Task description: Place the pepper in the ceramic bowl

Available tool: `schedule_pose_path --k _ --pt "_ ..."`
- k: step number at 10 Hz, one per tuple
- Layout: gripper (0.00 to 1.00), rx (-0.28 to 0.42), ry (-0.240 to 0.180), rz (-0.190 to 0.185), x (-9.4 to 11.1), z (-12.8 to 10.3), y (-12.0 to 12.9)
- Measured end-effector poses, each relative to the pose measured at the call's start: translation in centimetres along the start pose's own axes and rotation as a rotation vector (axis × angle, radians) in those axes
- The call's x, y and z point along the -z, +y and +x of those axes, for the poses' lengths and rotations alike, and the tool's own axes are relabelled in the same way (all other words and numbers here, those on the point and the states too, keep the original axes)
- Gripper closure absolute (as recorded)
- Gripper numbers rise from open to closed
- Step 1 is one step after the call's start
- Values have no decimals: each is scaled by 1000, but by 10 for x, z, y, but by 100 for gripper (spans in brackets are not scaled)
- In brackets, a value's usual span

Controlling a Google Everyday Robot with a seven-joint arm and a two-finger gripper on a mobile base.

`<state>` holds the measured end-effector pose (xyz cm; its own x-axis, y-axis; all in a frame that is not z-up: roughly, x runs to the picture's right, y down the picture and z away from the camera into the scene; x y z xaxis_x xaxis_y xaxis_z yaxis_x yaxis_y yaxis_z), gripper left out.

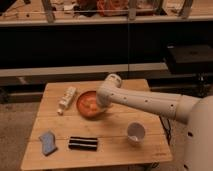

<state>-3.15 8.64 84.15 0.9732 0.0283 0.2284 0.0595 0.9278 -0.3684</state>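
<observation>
The ceramic bowl (86, 106), orange-red and shallow, sits on the wooden table (115, 150) left of centre. My arm reaches in from the right, and its gripper (102, 103) hangs at the bowl's right rim, pointing down into it. The wrist covers the gripper's tip and the right part of the bowl. I cannot make out the pepper; it is hidden or blends with the bowl's orange inside.
A white bottle (67, 99) lies just left of the bowl. A small white cup (135, 132) stands at the front right. A blue sponge (48, 142) and a dark flat packet (83, 144) lie near the front edge. Dark shelving stands behind the table.
</observation>
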Motion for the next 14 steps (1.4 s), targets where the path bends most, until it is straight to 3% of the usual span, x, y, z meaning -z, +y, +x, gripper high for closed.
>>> schedule_pose_path --k 14 --pt "100 -30 -17 19 -10 -16 -18"
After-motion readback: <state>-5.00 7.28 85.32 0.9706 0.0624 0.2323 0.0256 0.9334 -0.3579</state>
